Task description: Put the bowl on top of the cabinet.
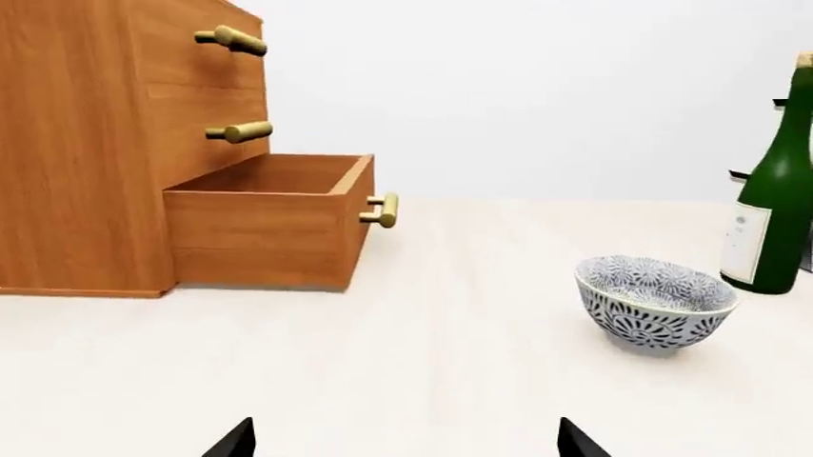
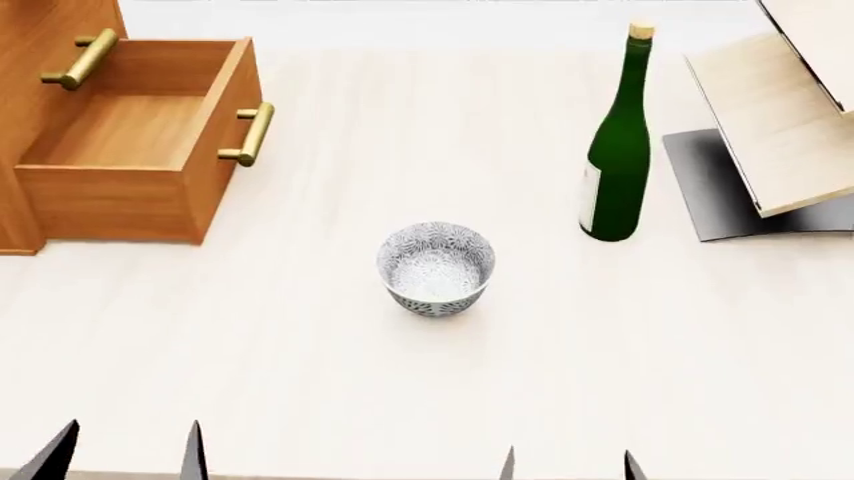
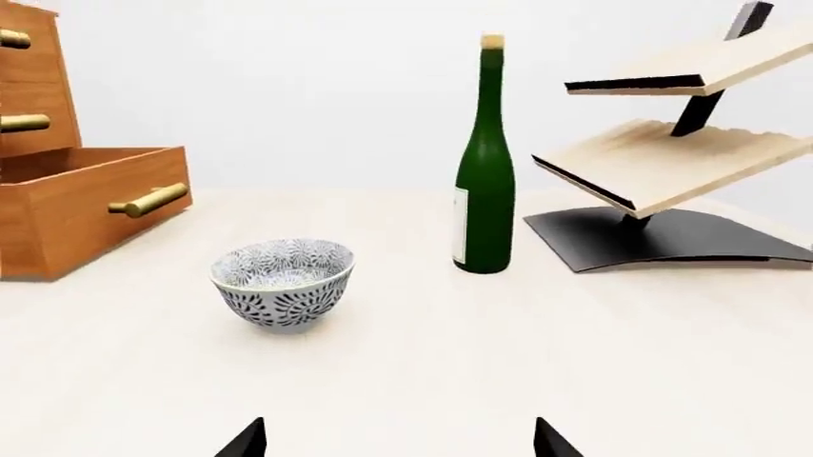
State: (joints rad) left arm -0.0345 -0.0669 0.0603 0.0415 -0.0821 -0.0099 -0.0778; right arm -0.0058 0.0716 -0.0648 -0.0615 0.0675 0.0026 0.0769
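Note:
The white bowl (image 2: 437,268) with its grey speckle pattern stands upright in the middle of the table, also visible as the bowl (image 1: 656,303) and the bowl (image 3: 282,283) in the wrist views. The orange-brown cabinet (image 2: 54,110) sits at the far left, its bottom drawer (image 2: 134,130) pulled out; its top is out of the head view. My left gripper (image 2: 127,455) and right gripper (image 2: 570,465) hover at the near table edge, both open and empty, well short of the bowl. Only their dark fingertips (image 1: 235,440) (image 3: 244,440) show.
A tall green bottle (image 2: 618,150) stands to the right of the bowl and farther back. A pale wood rack (image 2: 781,110) on a dark grey base (image 2: 714,180) fills the far right. The cabinet's brass handles (image 1: 235,40) stick out toward the table.

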